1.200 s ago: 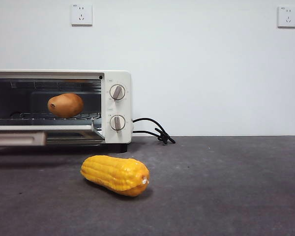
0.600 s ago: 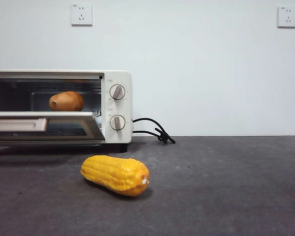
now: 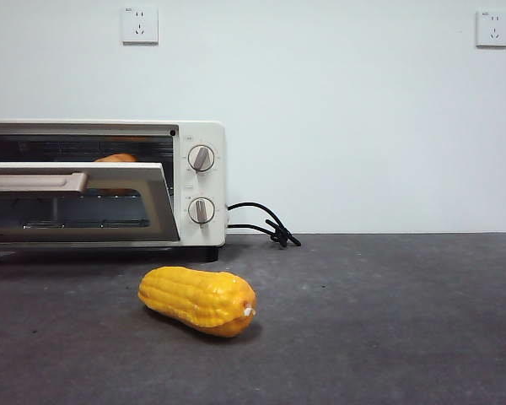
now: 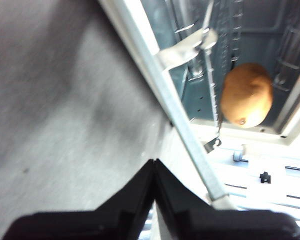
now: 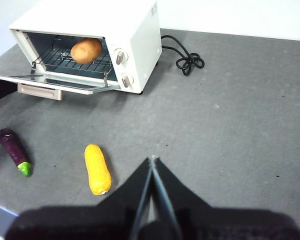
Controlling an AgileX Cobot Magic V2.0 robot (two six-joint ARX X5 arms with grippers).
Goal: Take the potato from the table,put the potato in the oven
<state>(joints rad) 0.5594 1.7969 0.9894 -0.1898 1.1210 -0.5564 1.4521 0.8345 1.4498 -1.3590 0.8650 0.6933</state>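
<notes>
Already inside: we see the potato [image 4: 246,95] lying on the wire rack in the oven [image 3: 204,139], its dark spot turned toward the opening.
Door: in the front view the door [image 3: 76,202] is raised partway and hides all but the potato's top.
Left gripper [image 4: 154,167]: clenched on nothing, close under the door's edge, with the potato beyond it inside; we judge this the nearer arm for shutting the door.
Right gripper [image 5: 152,161]: pressed together, empty, well away over the table [image 5: 240,125].
Outside: the corn [image 3: 198,299] and an eggplant [image 5: 12,150] lie on the table.
</notes>
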